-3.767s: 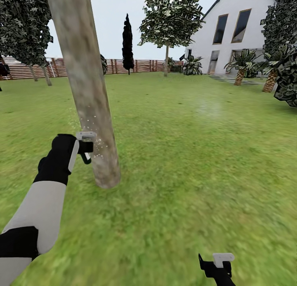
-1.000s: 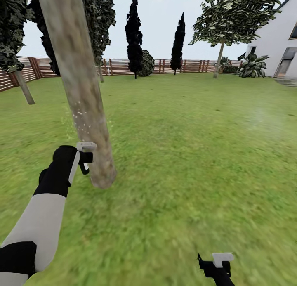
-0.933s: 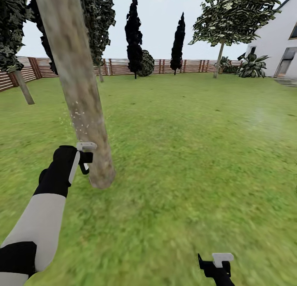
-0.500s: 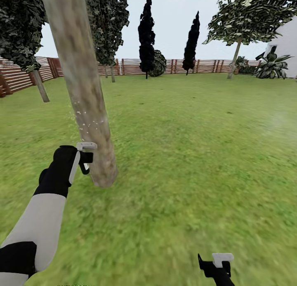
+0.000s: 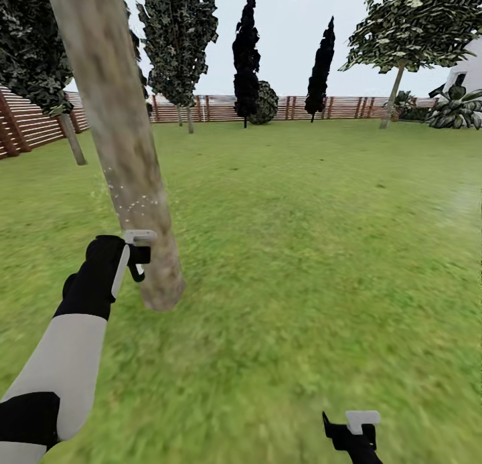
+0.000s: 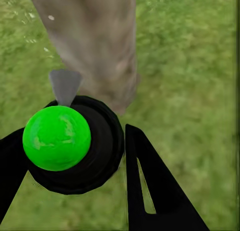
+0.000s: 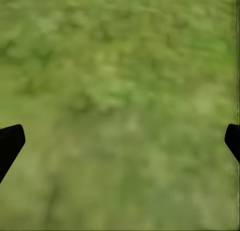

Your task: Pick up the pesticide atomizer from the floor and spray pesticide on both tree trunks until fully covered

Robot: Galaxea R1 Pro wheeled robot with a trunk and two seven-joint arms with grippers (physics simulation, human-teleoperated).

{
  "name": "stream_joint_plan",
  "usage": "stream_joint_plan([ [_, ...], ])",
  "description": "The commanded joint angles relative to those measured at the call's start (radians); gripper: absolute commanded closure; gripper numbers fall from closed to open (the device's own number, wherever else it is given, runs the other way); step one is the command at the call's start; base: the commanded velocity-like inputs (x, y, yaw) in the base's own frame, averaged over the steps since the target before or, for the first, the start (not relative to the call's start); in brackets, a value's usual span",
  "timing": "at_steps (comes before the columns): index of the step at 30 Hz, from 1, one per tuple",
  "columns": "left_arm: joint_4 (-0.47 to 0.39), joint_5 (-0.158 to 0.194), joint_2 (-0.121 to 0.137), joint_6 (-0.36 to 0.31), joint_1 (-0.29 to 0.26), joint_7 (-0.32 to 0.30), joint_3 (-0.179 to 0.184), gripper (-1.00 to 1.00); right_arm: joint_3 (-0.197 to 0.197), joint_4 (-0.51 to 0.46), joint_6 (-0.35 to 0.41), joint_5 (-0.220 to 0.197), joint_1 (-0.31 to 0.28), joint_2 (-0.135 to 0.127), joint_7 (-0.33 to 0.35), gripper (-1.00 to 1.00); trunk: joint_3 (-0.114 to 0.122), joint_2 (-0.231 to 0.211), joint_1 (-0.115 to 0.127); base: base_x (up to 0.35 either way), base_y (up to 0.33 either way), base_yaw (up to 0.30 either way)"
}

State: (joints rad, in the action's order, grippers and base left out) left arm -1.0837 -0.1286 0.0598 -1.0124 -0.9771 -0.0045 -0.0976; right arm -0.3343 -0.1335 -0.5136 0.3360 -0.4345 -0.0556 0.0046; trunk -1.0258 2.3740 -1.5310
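Camera swung left; atomizer nozzle points at tree trunk

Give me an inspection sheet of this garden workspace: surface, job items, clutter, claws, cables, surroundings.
Surface: green grass lawn, blurry up close.
Job's things: pesticide atomizer, black body with green ball top, pointed at the tree trunk; white spray specks on the bark and in the air beside it. A second thick trunk cannot be made out.
Clutter: nothing seen.
Claws: left claw shut on the atomizer, close beside the trunk; right claw open over bare grass.
Cables: nothing seen.
Surroundings: brown slat fence, dark cypresses, a leafy tree, a white house corner.
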Motion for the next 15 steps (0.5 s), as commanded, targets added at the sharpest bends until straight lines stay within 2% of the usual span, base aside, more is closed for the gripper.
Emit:
stream_joint_plan([
  [1, -0.001, 0.0, 0.001, 0.0, 0.0, 0.0, -0.001, 1.0, 0.0, 0.0, 0.0, 0.0, 0.0, 0.001, 0.0, -1.0, 0.0, 0.0, 0.0, 0.022, -0.268, 0.0],
  [15, -0.007, -0.003, 0.004, -0.001, -0.021, 0.006, -0.006, 1.0, 0.0, 0.0, 0.0, -0.001, 0.0, 0.003, 0.0, -1.0, 0.0, 0.0, 0.0, 0.001, -0.273, 0.0],
])
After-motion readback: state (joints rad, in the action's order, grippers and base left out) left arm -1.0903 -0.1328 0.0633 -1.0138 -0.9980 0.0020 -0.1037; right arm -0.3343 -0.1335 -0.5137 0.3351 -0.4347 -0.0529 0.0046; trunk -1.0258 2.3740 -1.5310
